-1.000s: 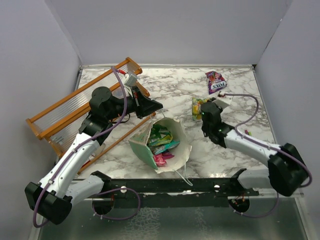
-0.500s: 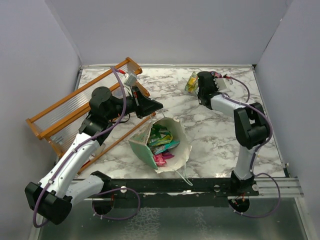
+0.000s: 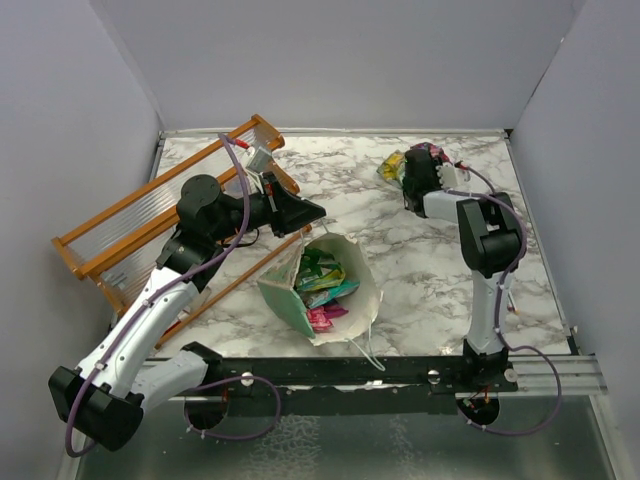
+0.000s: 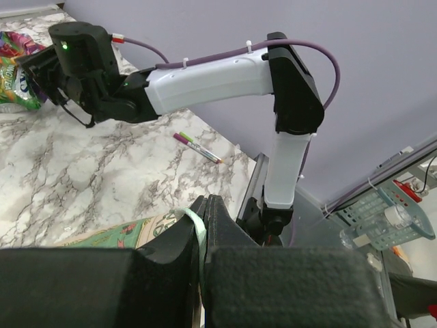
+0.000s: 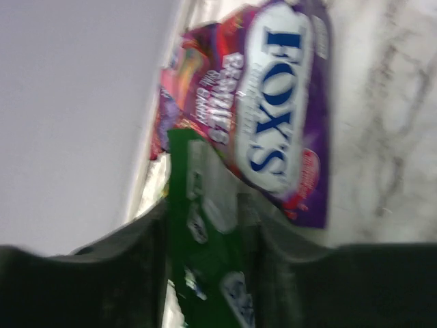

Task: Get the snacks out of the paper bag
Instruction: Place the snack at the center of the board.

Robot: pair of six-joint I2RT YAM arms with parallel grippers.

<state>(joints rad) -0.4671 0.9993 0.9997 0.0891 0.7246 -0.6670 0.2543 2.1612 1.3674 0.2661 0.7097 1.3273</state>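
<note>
The mint-green paper bag (image 3: 284,298) stands open in the middle of the marble table, with several bright snacks (image 3: 322,280) inside. My left gripper (image 3: 318,214) is shut on its handle; in the left wrist view the green handle shows pinched between the fingers. My right gripper (image 3: 408,168) is at the far right back. Its jaws stand apart with a green packet (image 5: 205,232) loose between them, over a purple packet (image 5: 273,116). From above, the green packet (image 3: 391,165) and the purple packet (image 3: 431,153) lie side by side near the back wall.
An orange wooden rack (image 3: 150,215) lies along the left side. A pink-capped pen (image 4: 198,147) lies on the marble near the right edge. Grey walls close the table on three sides. A black rail (image 3: 340,375) runs along the front.
My right arm has swung from beside the bag to the far right back, carrying the green packet, and its jaws have parted. The left arm and bag have not moved.
</note>
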